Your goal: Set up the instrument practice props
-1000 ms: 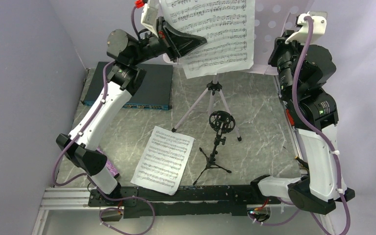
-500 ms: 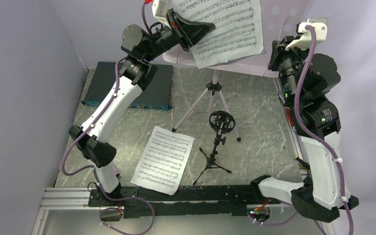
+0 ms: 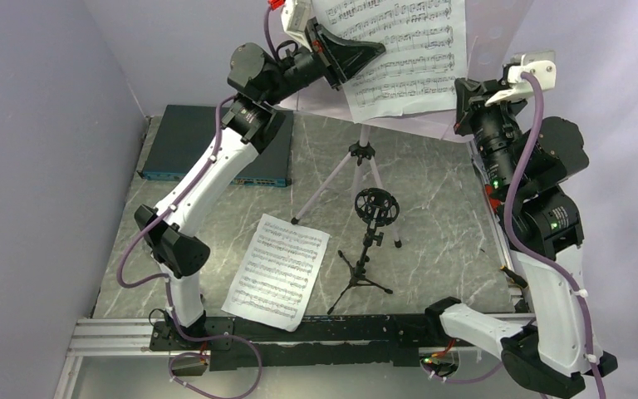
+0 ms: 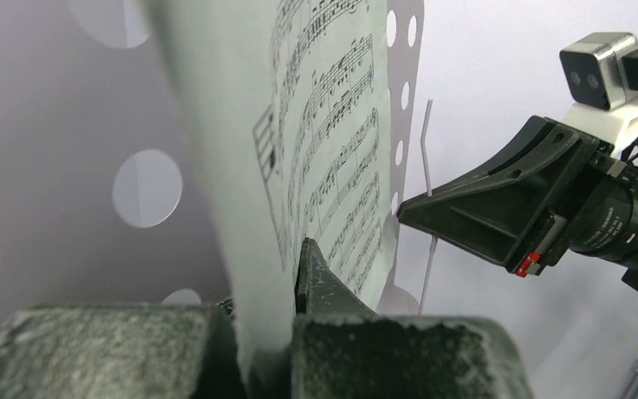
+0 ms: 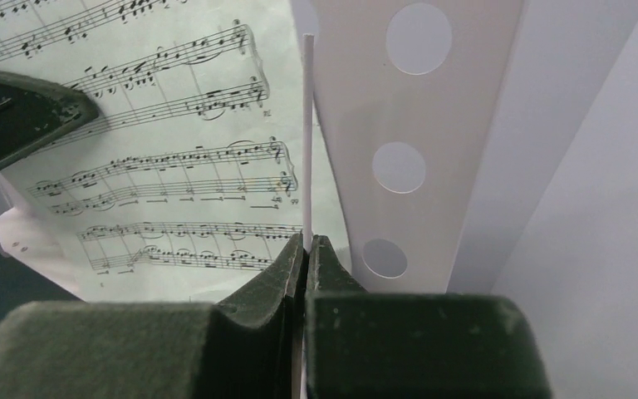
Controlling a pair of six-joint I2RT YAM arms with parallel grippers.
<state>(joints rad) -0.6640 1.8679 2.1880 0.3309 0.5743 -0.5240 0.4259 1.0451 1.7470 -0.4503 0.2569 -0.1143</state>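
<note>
One white sheet-music page (image 3: pixel 407 50) hangs upright, pinched between the fingers of my left gripper (image 3: pixel 375 51), which is shut on its edge (image 4: pixel 295 259). The page (image 4: pixel 332 141) stands just in front of the pale lilac perforated music stand (image 3: pixel 488 33) on its tripod legs (image 3: pixel 364 170). My right gripper (image 3: pixel 461 93) is shut on the stand's thin white page-holder wire (image 5: pixel 306 141), jaws pressed together (image 5: pixel 306 243). A second page (image 3: pixel 278 270) lies flat on the table. The small black tripod mic stand (image 3: pixel 371 241) stands beside it.
A flat dark box with a blue front edge (image 3: pixel 216 150) lies at the back left. Lilac walls close in on the left, back and right. The two grippers sit close together near the stand's top, the right one (image 4: pixel 507 208) showing in the left wrist view.
My left arm has carried the held page to the right, up against the stand. The right arm has moved a little at the same height with the wire still in its jaws.
</note>
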